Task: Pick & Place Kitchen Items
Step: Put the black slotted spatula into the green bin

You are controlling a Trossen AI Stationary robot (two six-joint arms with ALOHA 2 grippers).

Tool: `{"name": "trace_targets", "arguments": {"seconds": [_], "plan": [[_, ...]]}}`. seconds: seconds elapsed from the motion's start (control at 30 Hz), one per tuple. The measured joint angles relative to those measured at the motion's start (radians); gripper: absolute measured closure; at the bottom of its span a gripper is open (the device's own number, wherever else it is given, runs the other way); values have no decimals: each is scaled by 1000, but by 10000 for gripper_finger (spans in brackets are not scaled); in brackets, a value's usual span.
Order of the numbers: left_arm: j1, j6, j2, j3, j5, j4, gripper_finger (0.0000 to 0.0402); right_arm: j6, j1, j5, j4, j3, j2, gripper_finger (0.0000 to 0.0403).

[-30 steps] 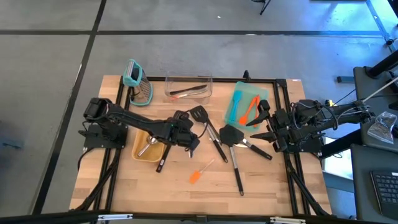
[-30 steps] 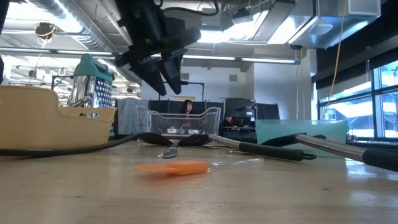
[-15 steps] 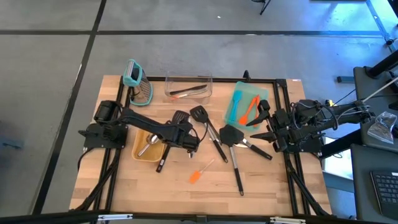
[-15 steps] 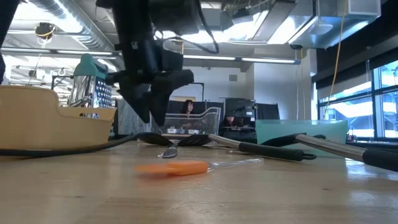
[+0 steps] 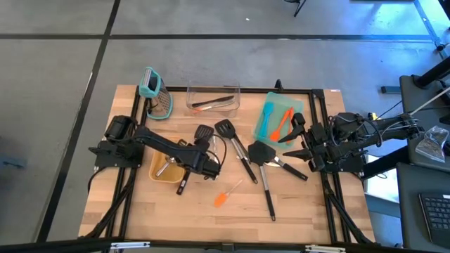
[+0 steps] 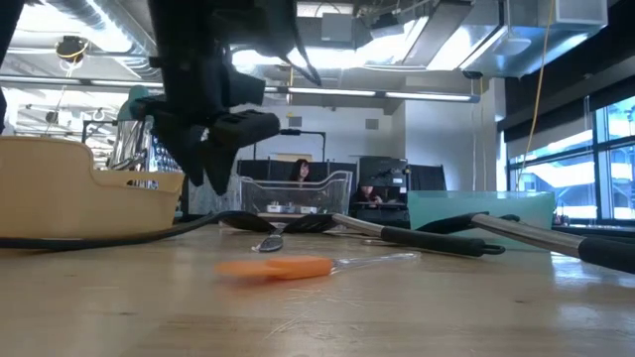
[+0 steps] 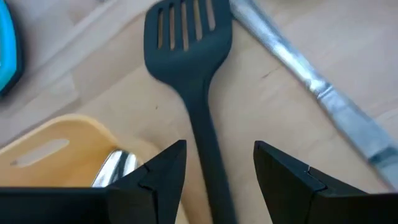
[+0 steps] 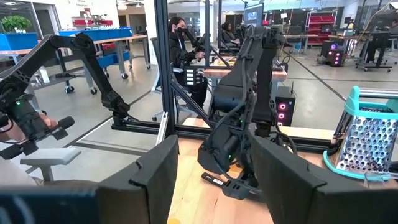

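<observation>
Black turner (image 7: 189, 74) handle lies between the left pincer's (image 7: 214, 171) spread, empty fingers; right pincer (image 8: 211, 180) parted at table edge

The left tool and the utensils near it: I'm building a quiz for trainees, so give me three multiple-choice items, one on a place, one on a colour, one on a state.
1. Over what does the left tool hover?
A. the clear bin
B. a black slotted turner's handle
C. the grater

2. What colour is the small spatula lying alone near the table's front edge?
A. orange
B. teal
C. black

3. How do the left tool's jaws stand?
A. shut on a spoon
B. shut empty
C. open, holding nothing

Answers:
1 B, the left wrist view shows the black slotted turner with its handle running between the fingers.
2 A, the small spatula has an orange head.
3 C, a clear gap shows either side of the handle.
</observation>
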Motion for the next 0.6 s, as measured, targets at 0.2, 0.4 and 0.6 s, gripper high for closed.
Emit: {"name": "trace_targets", "arguments": {"seconds": [0.2,0.4,0.6], "plan": [[-7,-32,4,0,-20,12,217,0,0,0,0,0,0,197],[-3,-17,11,0,-5,10,217,0,0,3,0,0,0,197],[23,23,39,1,3,16,217,0,0,3,0,0,0,197]]}}
